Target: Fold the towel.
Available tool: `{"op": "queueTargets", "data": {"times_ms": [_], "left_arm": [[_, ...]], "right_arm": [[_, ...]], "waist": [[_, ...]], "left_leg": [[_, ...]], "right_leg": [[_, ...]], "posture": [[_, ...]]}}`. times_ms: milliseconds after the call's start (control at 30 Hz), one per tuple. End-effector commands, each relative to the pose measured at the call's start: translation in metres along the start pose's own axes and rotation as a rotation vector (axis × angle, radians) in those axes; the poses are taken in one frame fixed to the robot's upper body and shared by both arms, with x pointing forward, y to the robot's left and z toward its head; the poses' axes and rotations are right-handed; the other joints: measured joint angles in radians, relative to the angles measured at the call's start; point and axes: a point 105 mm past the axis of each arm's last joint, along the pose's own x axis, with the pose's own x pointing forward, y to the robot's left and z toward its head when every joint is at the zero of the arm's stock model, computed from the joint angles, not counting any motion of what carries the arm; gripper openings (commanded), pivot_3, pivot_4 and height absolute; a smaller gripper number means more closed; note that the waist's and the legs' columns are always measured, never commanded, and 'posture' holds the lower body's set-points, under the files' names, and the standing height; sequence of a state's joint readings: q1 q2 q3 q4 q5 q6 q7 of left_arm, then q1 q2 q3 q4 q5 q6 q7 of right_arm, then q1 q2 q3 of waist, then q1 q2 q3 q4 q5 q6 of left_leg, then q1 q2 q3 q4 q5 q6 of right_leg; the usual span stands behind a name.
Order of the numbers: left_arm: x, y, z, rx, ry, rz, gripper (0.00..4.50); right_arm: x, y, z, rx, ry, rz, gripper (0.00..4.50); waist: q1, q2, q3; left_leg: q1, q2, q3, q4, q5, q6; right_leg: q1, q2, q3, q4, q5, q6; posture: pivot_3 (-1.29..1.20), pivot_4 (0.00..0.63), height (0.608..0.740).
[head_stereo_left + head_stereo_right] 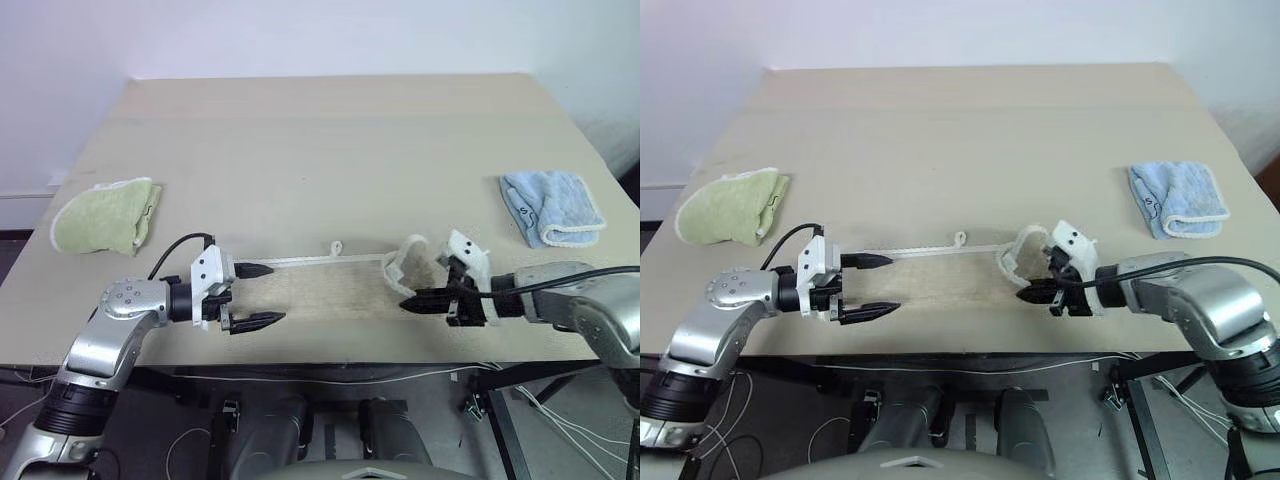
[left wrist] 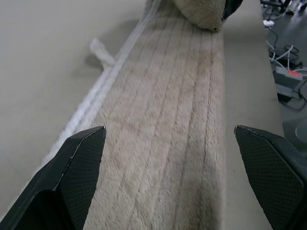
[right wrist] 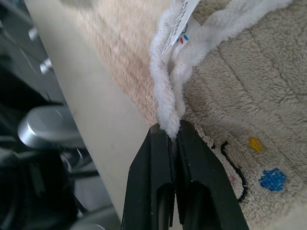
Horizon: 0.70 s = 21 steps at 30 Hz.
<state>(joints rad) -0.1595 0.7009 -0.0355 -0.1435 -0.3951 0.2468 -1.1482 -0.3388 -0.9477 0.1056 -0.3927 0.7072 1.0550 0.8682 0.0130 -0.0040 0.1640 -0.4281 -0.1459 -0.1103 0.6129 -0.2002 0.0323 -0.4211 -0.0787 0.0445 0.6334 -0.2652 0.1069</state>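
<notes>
The towel (image 1: 330, 285) lies along the counter's (image 1: 330, 140) 6 o'clock edge, soft, light and floppy, best taken by its corded edging. The right pincer (image 1: 408, 303) is clamped on that edging at 3 o'clock, lifting the end; the left pincer (image 1: 262, 295) gapes wide, empty, at 9 o'clock.

Setting: robot test lab
Furniture: one plain beige table (image 1: 330, 130) against a bare white wall (image 1: 300, 35)
Floor: loose cables (image 2: 283, 48) and a power strip (image 2: 288, 79) beneath

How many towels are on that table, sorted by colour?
Beige towel, spread along the near edge: 1
Light green towel, folded: 1
Light blue towel, folded: 1
Total: 3
</notes>
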Motion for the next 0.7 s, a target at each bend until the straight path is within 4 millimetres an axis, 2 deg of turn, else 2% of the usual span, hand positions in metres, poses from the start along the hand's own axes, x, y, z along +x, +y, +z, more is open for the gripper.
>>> {"op": "queueTargets", "data": {"times_ms": [33, 167, 267, 467, 567, 600, 667, 700], "left_arm": [[0.000, -0.003, 0.011, 0.054, -0.025, 0.003, 4.50], [-0.001, -0.004, 0.010, 0.055, -0.021, 0.010, 4.50], [-0.001, -0.003, 0.010, 0.058, -0.019, 0.015, 4.50], [-0.002, -0.004, 0.008, 0.068, -0.009, 0.016, 4.50], [-0.005, -0.001, 0.014, 0.065, -0.037, 0.032, 4.50], [-0.006, 0.002, 0.021, 0.072, -0.071, 0.046, 4.50], [-0.005, 0.016, 0.044, 0.080, -0.185, 0.112, 4.50], [-0.005, 0.031, 0.064, 0.092, -0.278, 0.197, 4.50]], "right_arm": [[0.004, 0.008, 0.013, -0.084, -0.020, 0.025, 0.01], [0.005, 0.010, 0.015, -0.098, -0.019, 0.038, 0.01], [0.003, 0.017, 0.019, -0.117, -0.025, 0.082, 0.65], [0.005, 0.013, 0.023, -0.080, -0.051, 0.078, 2.58], [-0.013, 0.022, 0.028, -0.035, -0.106, 0.173, 2.58], [-0.021, 0.022, 0.034, -0.026, -0.150, 0.186, 2.58], [-0.031, 0.018, 0.046, -0.016, -0.226, 0.179, 2.58], [-0.035, 0.013, 0.050, -0.028, -0.260, 0.150, 2.58]], "waist": [[0.000, 0.000, 0.000], [0.001, 0.000, 0.000], [0.000, 0.000, 0.000], [-0.001, 0.000, 0.000], [0.001, 0.000, 0.000], [0.002, 0.000, 0.000], [0.005, 0.000, 0.000], [0.006, 0.000, 0.000]], "left_leg": [[0.000, 0.000, 0.000, 0.000, 0.000, 0.000], [0.000, 0.000, 0.000, 0.000, 0.000, 0.000], [0.000, 0.000, 0.000, 0.001, 0.000, 0.000], [0.000, 0.000, 0.000, 0.001, 0.000, 0.000], [0.000, 0.000, 0.000, 0.000, 0.000, 0.000], [0.000, 0.000, 0.000, 0.000, 0.000, 0.000], [0.000, 0.000, 0.000, 0.001, 0.000, 0.000], [0.000, 0.000, -0.001, 0.002, 0.000, 0.000]], "right_leg": [[0.000, 0.000, 0.000, 0.000, 0.000, 0.000], [0.000, 0.000, 0.000, 0.000, 0.000, 0.000], [0.000, 0.000, 0.000, 0.000, 0.000, 0.000], [0.000, 0.000, 0.000, 0.000, 0.000, 0.000], [0.000, 0.000, 0.000, 0.000, 0.000, 0.000], [0.001, 0.000, 0.000, 0.000, 0.000, 0.000], [0.001, 0.000, 0.000, 0.000, 0.000, 0.000], [0.001, 0.000, -0.001, 0.000, 0.001, 0.001]], "posture": [[0.00, 0.150, 0.740], [0.00, 0.150, 0.740], [0.00, 0.150, 0.740], [0.00, 0.150, 0.740], [0.00, 0.150, 0.740], [0.00, 0.150, 0.740], [0.00, 0.150, 0.740], [0.00, 0.150, 0.740]]}}
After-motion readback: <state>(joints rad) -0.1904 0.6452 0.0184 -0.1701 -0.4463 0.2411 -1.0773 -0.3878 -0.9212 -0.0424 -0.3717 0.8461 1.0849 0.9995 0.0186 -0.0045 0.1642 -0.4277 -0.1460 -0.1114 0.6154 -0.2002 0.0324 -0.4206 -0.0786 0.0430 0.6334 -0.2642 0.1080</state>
